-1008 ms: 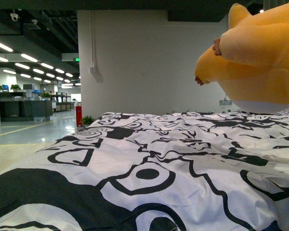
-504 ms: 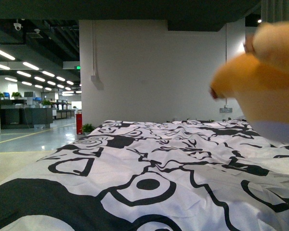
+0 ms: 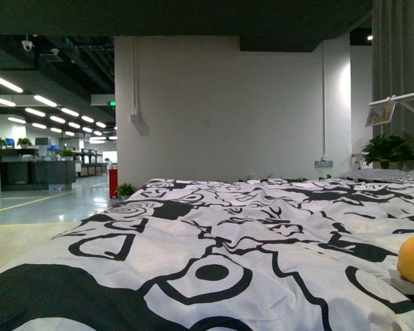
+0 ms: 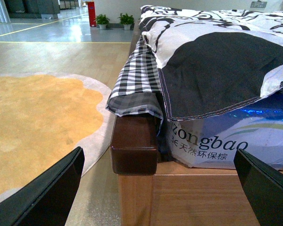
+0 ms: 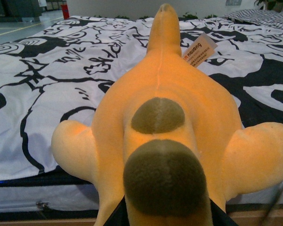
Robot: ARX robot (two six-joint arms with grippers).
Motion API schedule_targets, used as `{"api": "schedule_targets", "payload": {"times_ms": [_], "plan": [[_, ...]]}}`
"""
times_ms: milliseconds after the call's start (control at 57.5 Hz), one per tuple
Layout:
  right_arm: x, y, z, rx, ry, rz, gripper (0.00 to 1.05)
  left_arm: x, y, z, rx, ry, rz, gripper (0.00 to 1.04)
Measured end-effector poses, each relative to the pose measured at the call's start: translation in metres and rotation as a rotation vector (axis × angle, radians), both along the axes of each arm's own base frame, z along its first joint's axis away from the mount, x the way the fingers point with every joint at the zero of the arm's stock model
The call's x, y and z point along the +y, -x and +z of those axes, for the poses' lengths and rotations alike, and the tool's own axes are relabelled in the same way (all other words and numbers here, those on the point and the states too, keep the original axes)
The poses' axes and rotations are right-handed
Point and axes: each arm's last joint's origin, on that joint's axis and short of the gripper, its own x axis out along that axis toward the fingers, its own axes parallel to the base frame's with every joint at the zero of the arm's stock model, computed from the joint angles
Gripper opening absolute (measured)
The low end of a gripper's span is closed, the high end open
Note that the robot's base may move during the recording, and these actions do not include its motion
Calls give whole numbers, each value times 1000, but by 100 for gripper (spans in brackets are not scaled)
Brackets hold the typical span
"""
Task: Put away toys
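— Item?
— One plush toy: orange-yellow, soft, two olive-brown patches, stubby limbs splayed to either side, paper tag near its far end.
— Location?
— Stretched lengthwise on the black-and-white bedspread, its near end overhanging the edge.

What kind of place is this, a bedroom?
Probably not a home bedroom: it looks like a bed set up in a large office hall. A black-and-white duvet covers it, and ceiling strip lights and desks stretch away beyond.
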Motion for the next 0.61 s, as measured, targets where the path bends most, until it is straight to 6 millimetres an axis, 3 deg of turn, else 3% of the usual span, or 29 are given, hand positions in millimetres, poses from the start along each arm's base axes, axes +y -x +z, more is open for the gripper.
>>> {"api": "schedule_targets", "payload": {"times_ms": [608], "plan": [[0, 20, -43, -15, 1, 2, 7, 0, 0, 0, 0, 0, 0, 98]]}}
